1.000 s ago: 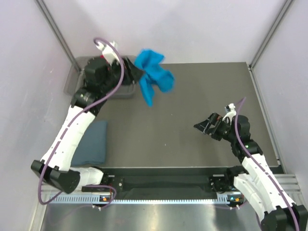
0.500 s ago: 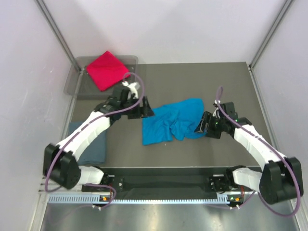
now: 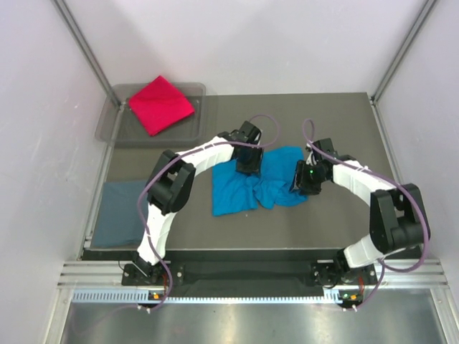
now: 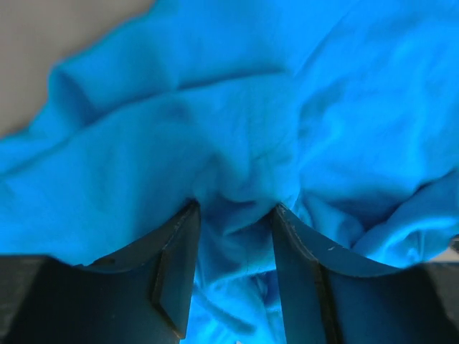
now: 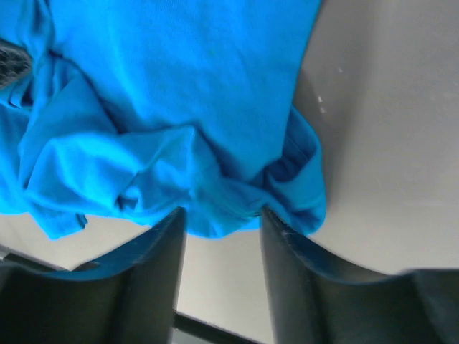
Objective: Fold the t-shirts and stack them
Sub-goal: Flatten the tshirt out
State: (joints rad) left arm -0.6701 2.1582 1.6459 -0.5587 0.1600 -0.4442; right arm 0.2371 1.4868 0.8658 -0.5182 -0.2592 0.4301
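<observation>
Dark grey tabletop (image 3: 344,129) runs from my arm bases toward the pale back wall. Nearest me, at the lower left of the overhead frame, the slate grey-blue shirt (image 3: 122,211) lies folded flat. Mid-frame, the turquoise shirt (image 3: 237,190) sits rumpled with both arms on it. The right gripper (image 5: 222,211) straddles the hem at the cloth's right edge, its jaws about half closed. I cannot tell whether they actually bite. The left gripper (image 4: 234,208) is over the middle of the cloth, jaws narrowed onto a pucker of turquoise that looks pinched between them. I judge the step to be spreading this shirt flat before folding. To do it well I'd confirm a single-layer grip on each side, then draw the hands apart low and evenly so the bunched middle pulls out without dragging. Farthest, at upper left, the red shirt (image 3: 161,106) rests in the plastic tray (image 3: 111,125).
</observation>
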